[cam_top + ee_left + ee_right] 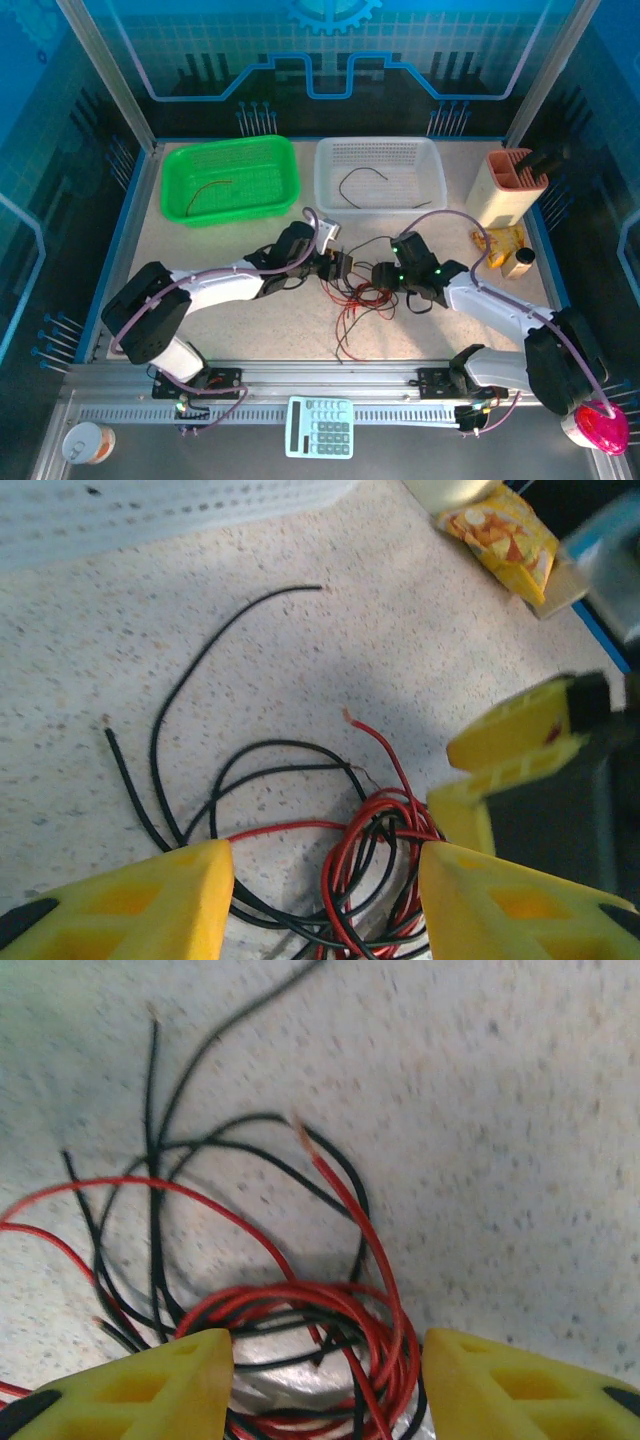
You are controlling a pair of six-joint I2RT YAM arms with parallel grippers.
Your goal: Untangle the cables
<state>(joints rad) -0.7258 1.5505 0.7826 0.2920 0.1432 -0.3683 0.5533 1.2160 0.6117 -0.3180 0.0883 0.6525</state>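
From above, the cables lie in one loose red and black heap on the table, between the left hand and the right hand. Both hands hang low over it. One single wire lies in the green basket and two in the white basket.

In the left wrist view, the left hand is spread and pinches nothing. The cables lie below its fingers. The right hand is just beside the coil.

In the right wrist view, the right hand is also spread, and the cables are under it. The red wires make a tight ring, the black ones wide curls, and several bare ends stick out free.

I think it is best to pinch one free end only and pull it slowly away, while the other hand keeps down the coil.
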